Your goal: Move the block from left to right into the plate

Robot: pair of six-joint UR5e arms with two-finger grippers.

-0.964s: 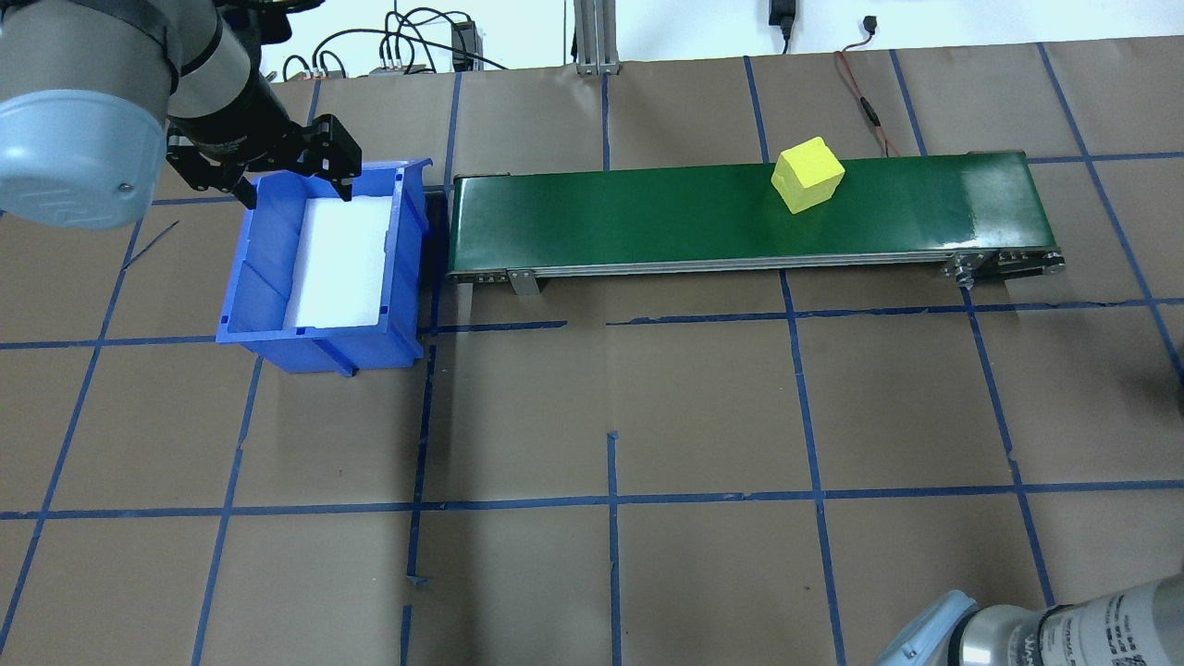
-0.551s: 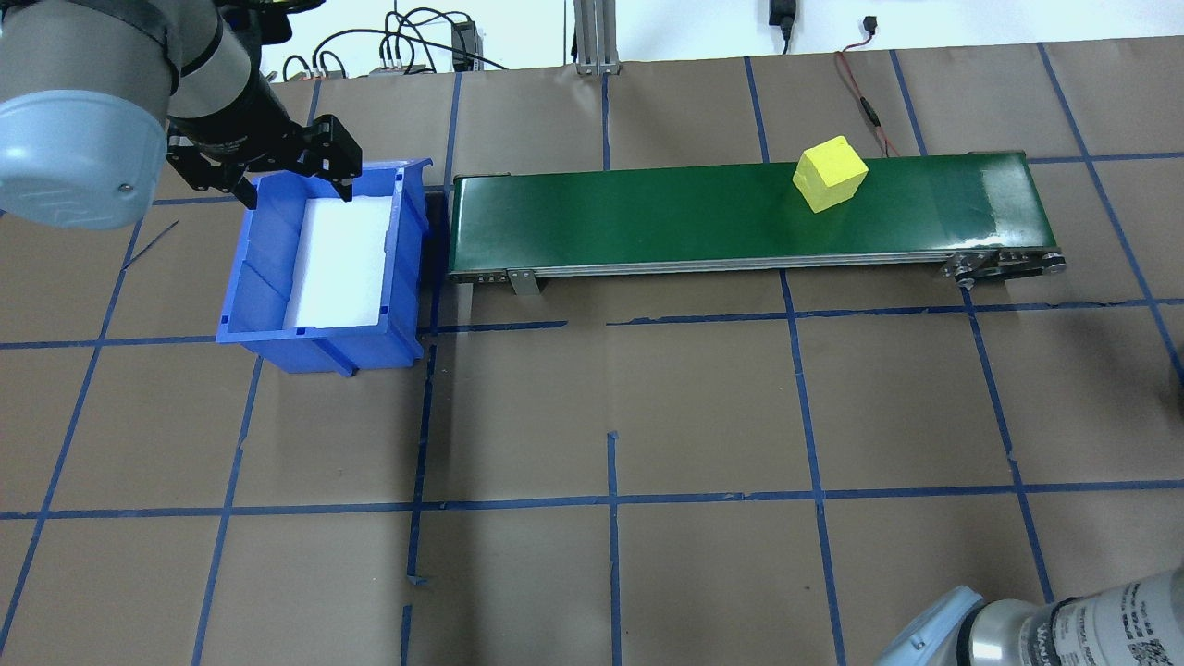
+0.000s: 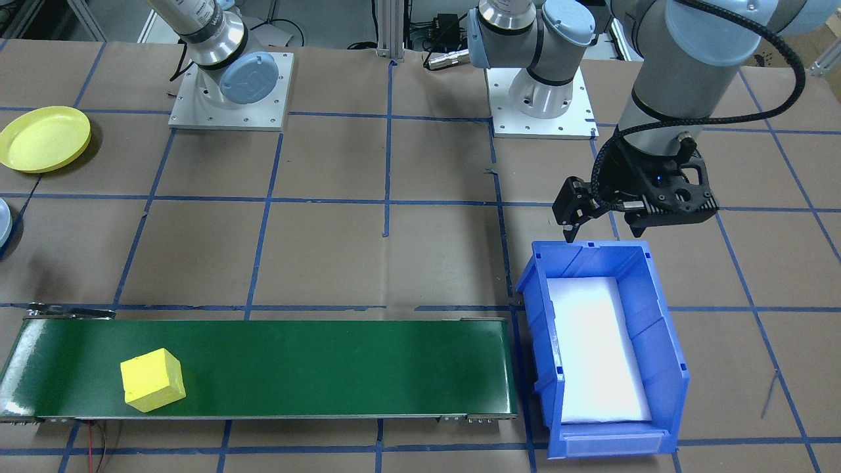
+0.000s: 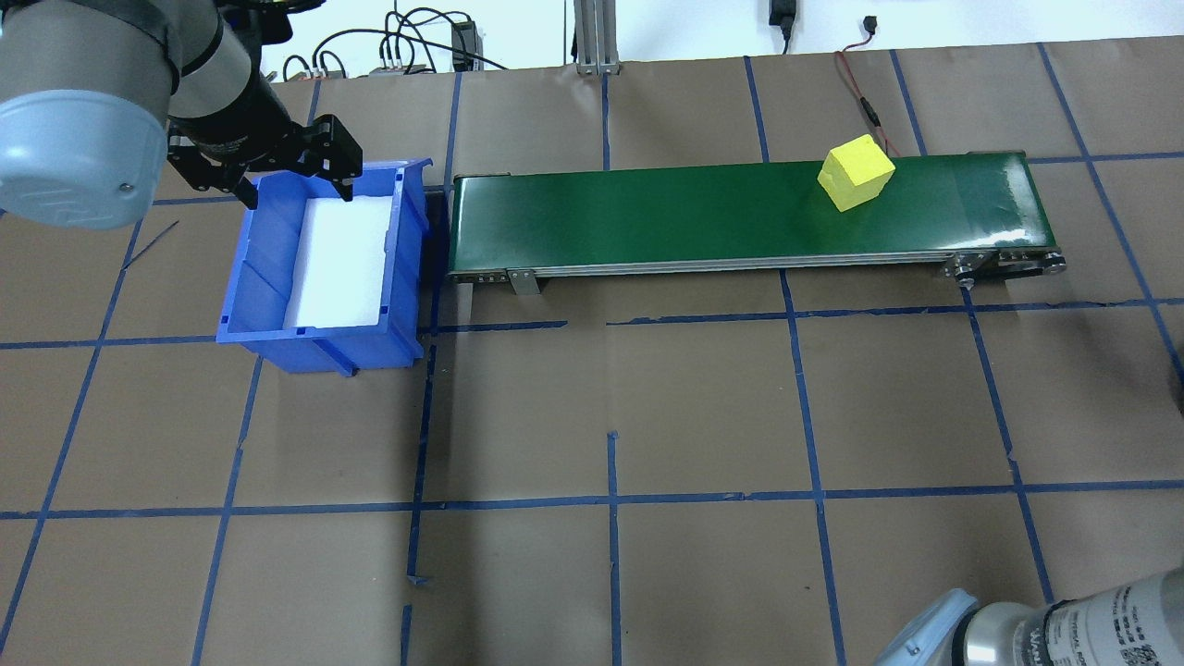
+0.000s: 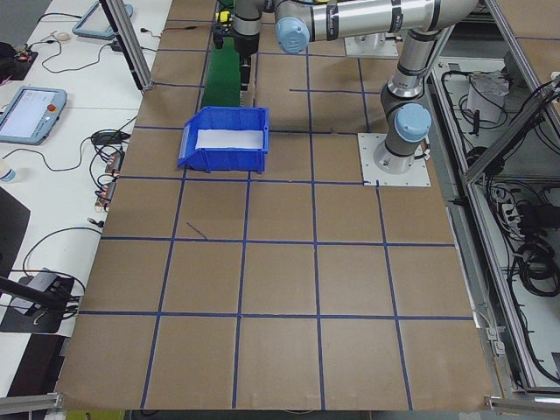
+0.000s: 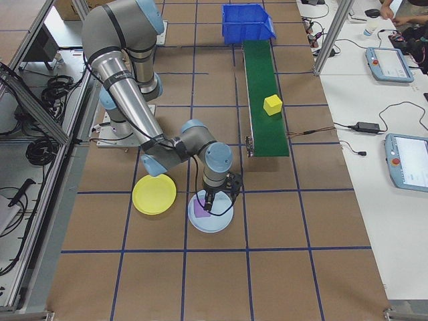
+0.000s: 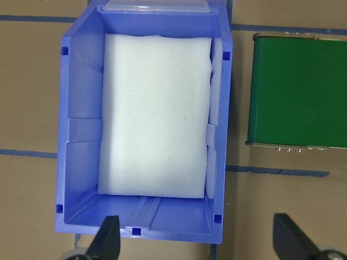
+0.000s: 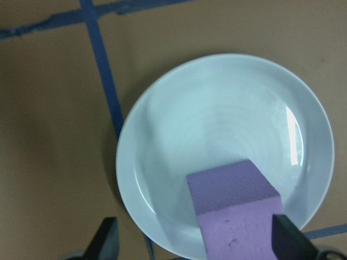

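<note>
Overhead exterior: yellow block (image 4: 856, 172) sits on the green belt (image 4: 703, 217), near its 3 o'clock end, tilted corner-on, nothing touching it. The belt appears to be the transfer link: one end butts near the blue bin (image 4: 324, 259), the other reaches toward the right arm's side, so neither arm has to cross the table.

Left gripper (image 4: 287, 180) hangs over the bin's far rim at the 9 o'clock end, jaws spread wide, empty. Left wrist view confirms it: both fingertips frame the bin, only white foam (image 7: 157, 114) inside. My read: its part is done and it's parked clear of the belt.

Right gripper (image 8: 192, 241) hovers low over the pale blue plate (image 8: 227, 141), jaws apart with a purple block (image 8: 236, 208) between them. The fingers look clear of the block's sides, so I'd call it released, not gripped. The purple block rests at the plate's 6 o'clock in that view. Yellow plate (image 6: 154, 194) lies just beside the blue one and holds nothing, a likely target for the yellow block.

Versus 1.0 s ago: the yellow block has travelled toward 3 o'clock along the belt, same orientation. Left gripper and bin unchanged. Next need is a right-arm pick once the block reaches the belt end.
</note>
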